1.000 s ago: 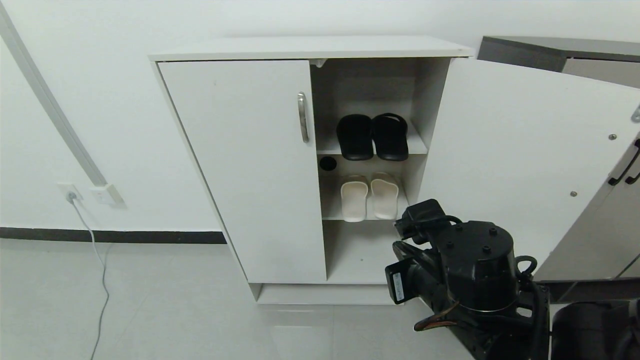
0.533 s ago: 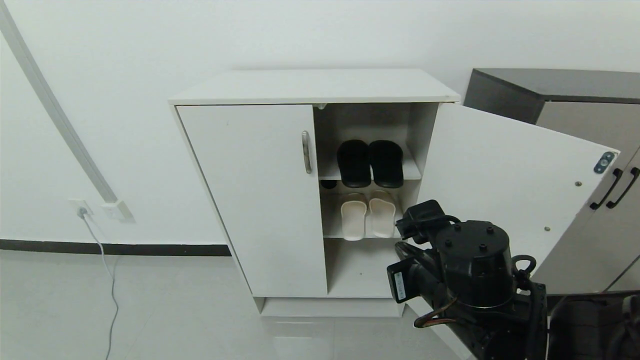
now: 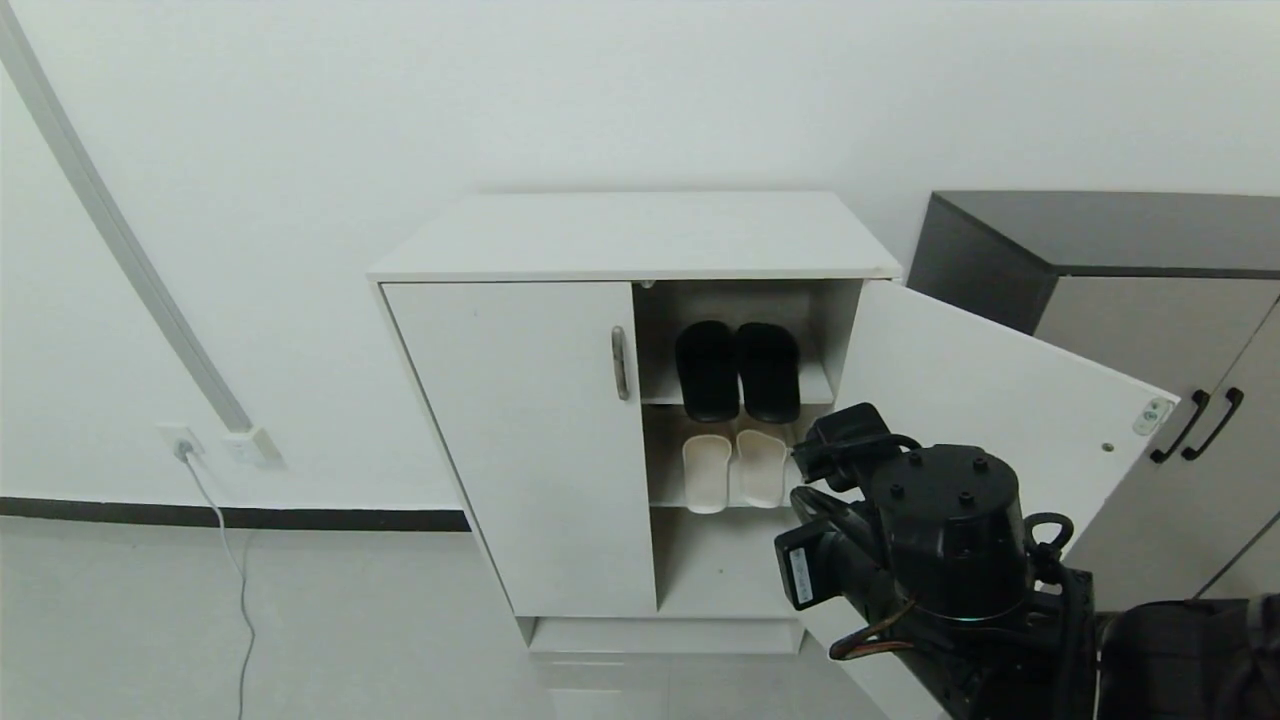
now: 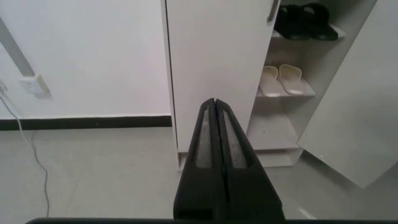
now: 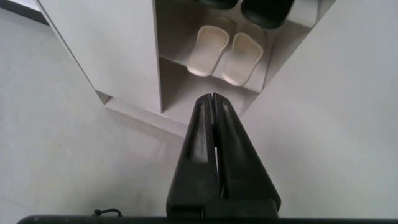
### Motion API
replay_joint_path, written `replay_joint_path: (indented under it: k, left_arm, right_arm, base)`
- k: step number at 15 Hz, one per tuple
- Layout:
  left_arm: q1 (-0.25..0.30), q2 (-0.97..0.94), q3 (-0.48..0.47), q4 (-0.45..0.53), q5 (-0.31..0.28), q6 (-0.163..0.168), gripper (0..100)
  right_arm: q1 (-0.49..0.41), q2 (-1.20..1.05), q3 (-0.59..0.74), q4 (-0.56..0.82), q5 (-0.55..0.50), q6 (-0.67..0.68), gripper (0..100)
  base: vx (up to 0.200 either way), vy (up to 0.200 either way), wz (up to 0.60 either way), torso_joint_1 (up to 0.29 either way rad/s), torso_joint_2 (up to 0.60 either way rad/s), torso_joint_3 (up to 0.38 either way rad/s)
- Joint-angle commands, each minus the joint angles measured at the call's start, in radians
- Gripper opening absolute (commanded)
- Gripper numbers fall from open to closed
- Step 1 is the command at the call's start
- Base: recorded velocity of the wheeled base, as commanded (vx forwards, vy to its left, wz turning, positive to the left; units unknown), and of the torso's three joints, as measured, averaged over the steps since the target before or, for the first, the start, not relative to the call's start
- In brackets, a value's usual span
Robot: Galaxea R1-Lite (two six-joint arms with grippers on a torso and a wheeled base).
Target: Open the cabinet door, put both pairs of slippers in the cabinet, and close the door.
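Cabinet door (image 3: 985, 420) open; black slippers (image 3: 708, 372) above white slippers (image 3: 760, 466)

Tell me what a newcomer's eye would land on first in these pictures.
The white cabinet stands against the wall with its right door wide open and its left door shut. Inside, black slippers sit on the upper shelf and white slippers on the shelf below. The left gripper and right gripper are shut and empty, in front of the cabinet.
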Motion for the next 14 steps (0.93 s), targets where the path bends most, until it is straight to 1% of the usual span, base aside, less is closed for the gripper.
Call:
replay_joint_path:
  k: [1, 8, 14]
  left_arm:
    - [0.000, 0.000, 0.000, 0.000, -0.001, 0.001, 0]
    - [0.000, 0.000, 0.000, 0.000, -0.001, 0.001, 0]
    - [0.000, 0.000, 0.000, 0.000, -0.001, 0.001, 0]
  right_arm:
    - [0.001, 0.000, 0.001, 0.000, 0.000, 0.000, 0]
    - [-0.001, -0.011, 0.004, 0.000, 0.000, -0.001, 0]
    - [-0.001, -0.020, 0.011, 0.000, 0.000, -0.001, 0]
  base:
    - [0.000, 0.000, 0.00, 0.183, -0.50, -0.325]
    - [0.000, 0.000, 0.00, 0.200, -0.51, -0.315]
    - [0.000, 0.000, 0.00, 0.245, -0.57, -0.326]
